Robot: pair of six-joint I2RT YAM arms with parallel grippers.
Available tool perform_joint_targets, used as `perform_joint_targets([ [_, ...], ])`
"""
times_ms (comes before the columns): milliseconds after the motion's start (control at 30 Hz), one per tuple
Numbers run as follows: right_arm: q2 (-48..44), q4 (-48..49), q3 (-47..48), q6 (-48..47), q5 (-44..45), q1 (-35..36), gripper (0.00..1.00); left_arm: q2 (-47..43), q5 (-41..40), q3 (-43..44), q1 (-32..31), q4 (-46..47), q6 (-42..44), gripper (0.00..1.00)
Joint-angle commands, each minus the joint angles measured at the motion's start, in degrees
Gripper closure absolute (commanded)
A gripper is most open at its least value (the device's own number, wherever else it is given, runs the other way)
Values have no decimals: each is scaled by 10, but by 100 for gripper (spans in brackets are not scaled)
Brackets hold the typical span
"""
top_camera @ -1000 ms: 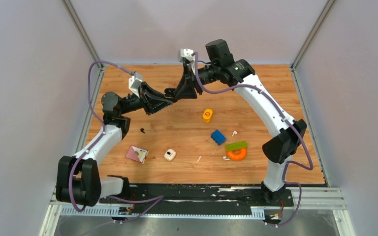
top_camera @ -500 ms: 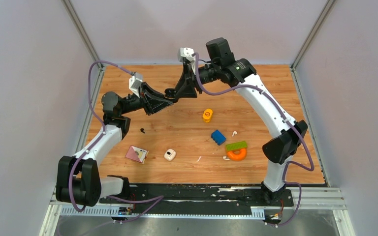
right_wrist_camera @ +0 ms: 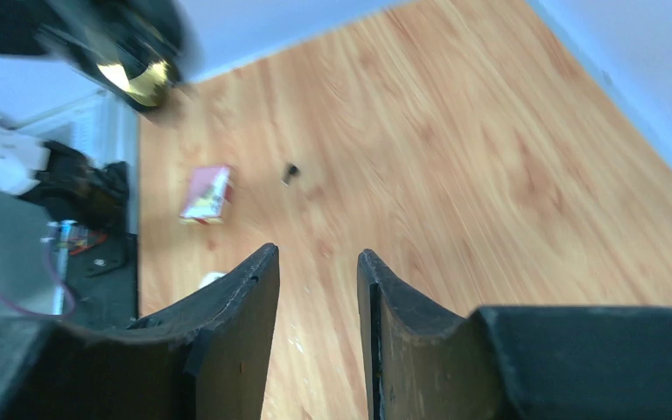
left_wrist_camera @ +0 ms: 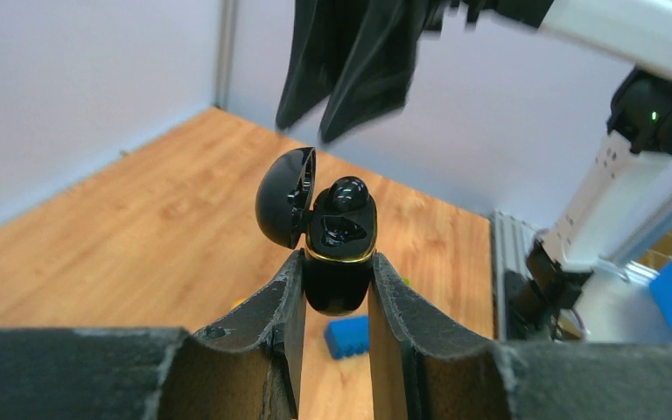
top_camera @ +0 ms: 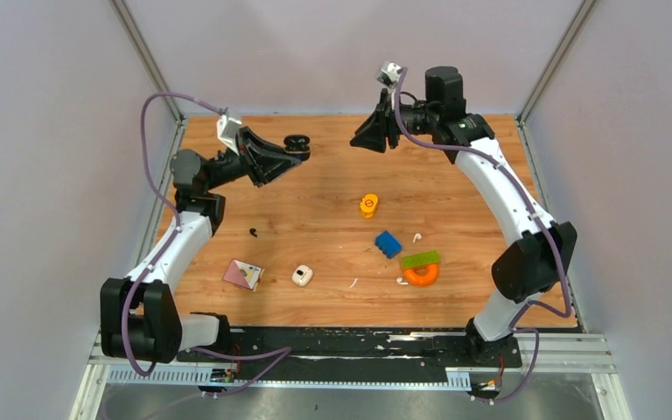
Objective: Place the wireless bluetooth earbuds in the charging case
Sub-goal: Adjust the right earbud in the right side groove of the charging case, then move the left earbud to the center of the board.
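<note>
My left gripper [left_wrist_camera: 337,258] is shut on a black charging case [left_wrist_camera: 339,262], held in the air at the back left with its lid [left_wrist_camera: 282,208] swung open. A black earbud [left_wrist_camera: 346,194] sits in the case's top. In the top view the case [top_camera: 297,144] shows at the left gripper [top_camera: 290,150]. My right gripper [top_camera: 356,140] hovers apart from it at the back middle, open, with nothing between its fingers [right_wrist_camera: 254,280]. A loose black earbud [top_camera: 253,232] lies on the table. White earbuds [top_camera: 416,237] [top_camera: 401,281] lie at the right.
A white case [top_camera: 302,276] and a pink-and-white box [top_camera: 242,274] lie near the front. A yellow cylinder [top_camera: 368,205], a blue block [top_camera: 388,243], a green block [top_camera: 420,259] and an orange ring [top_camera: 421,275] sit right of centre on the wooden table [top_camera: 490,175].
The two grippers, which met at the case, have parted: the right one drew back to the right and toward the back with empty jaws, the left one rose a little with the case.
</note>
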Motion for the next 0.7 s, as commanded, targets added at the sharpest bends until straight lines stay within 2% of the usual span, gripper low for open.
perform_joint_targets([
  [0, 58, -17, -31, -61, 64, 2, 62, -7, -39, 81, 33, -26, -22, 100],
  [133, 125, -24, -21, -127, 87, 36, 62, -20, -47, 121, 49, -78, -4, 100],
  [367, 291, -23, 85, -161, 141, 119, 62, -41, -27, 155, 65, -184, 56, 100],
  [533, 388, 22, 162, -131, 200, 164, 61, -53, -12, 171, 65, -257, 103, 100],
  [667, 448, 71, 218, -65, 218, 190, 58, -57, -6, 174, 65, -298, 126, 100],
])
